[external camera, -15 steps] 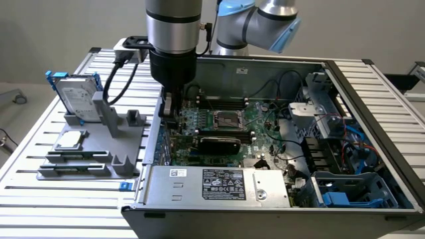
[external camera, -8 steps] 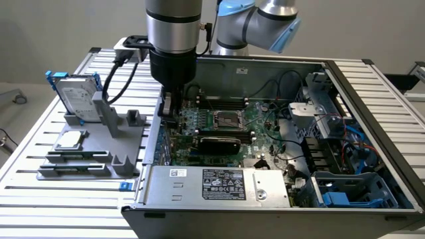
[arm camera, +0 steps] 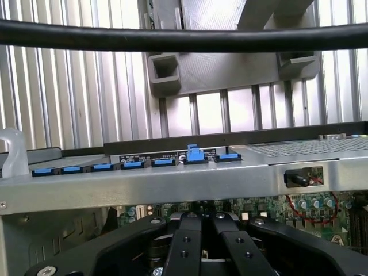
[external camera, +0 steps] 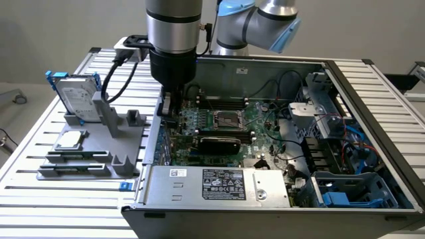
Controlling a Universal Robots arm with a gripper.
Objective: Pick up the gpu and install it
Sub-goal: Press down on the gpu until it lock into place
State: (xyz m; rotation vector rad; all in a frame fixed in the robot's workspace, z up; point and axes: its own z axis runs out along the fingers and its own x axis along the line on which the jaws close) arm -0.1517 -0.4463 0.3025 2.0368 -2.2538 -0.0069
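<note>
From the exterior view's left I see the slatted metal surface (external camera: 40,199) carrying a grey parts holder (external camera: 89,159). A silver hard drive (external camera: 78,102) with a blue frame stands upright in it, and a small square silver chip (external camera: 71,140) lies flat on its deck.

Moving right, my arm (external camera: 172,45) comes straight down at the near-left wall of the open computer case (external camera: 371,149). The hand (external camera: 167,110) sits low at that wall, just inside the case, over the left edge of the green motherboard (external camera: 256,132). In this view I cannot make out its fingers against the dark body.

The gpu (external camera: 218,144) is further right on the motherboard, its glossy black cover lying just below the processor socket (external camera: 224,119) and above the grey power supply box (external camera: 219,185). It is apart from the hand, nothing gripping it. On the exterior view's right are drive cages and blue plastic brackets (external camera: 349,196).

The wrist view gives me what the outside camera cannot: the black fingers (arm camera: 187,244) are drawn together with no gap and nothing between them. Beyond them runs the case's metal wall with a row of blue slot clips (arm camera: 135,165), one clip (arm camera: 194,154) raised above the rest, then the grey holder (arm camera: 230,72) on the slats, and a black cable (arm camera: 184,39) crossing in front.
</note>
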